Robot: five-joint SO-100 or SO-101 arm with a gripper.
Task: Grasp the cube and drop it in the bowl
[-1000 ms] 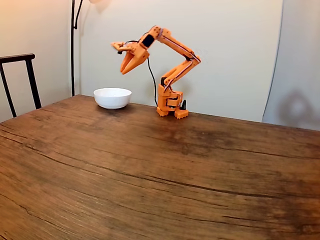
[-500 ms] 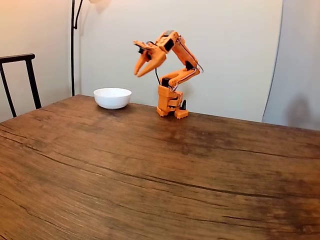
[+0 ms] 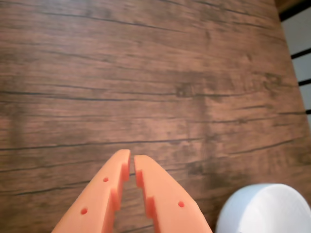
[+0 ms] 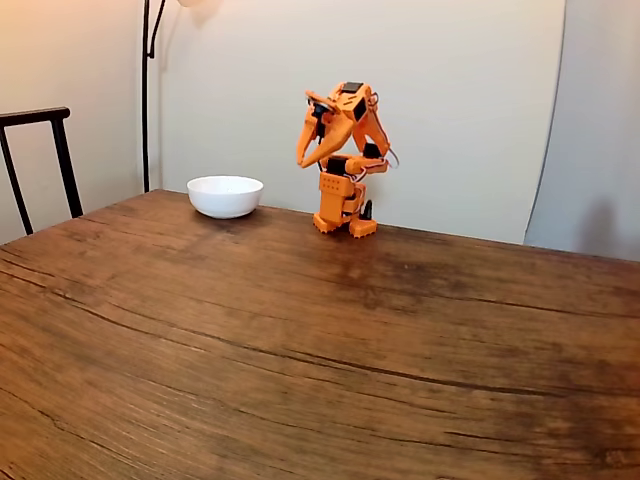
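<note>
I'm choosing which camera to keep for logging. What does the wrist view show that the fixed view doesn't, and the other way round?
Wrist view: the gripper close up, tips nearly touching with a thin gap, nothing between them.

Fixed view: the folded orange arm on its base, a chair, a lamp pole and the wall.

Both: the wooden table and the white bowl, partly cut off in the wrist view.

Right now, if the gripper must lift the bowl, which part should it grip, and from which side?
Probably the rim, from above, on the side nearest the arm. The bowl stands upright, round and smooth, and looks too wide to span, so put one finger inside the wall, one outside. The gripper is shut and must open first.
</note>
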